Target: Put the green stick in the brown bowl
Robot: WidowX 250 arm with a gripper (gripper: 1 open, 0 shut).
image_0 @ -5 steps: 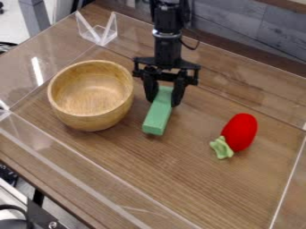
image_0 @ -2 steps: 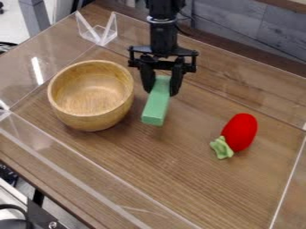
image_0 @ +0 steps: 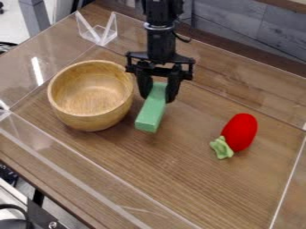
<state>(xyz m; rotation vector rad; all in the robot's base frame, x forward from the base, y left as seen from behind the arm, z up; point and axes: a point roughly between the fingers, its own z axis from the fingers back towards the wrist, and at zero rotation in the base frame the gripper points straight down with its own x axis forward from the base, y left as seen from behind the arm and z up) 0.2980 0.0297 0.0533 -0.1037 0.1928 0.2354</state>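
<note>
strawberry toy at near right, not moved | green stick tilted, lifted and shifted left, now just right of brown bowl | gripper clamps the stick's far end, higher than before

The black arm drops almost straight down from above, its hand pointing steeply at the desk, the two dark fingers clamped on something between them.
</note>
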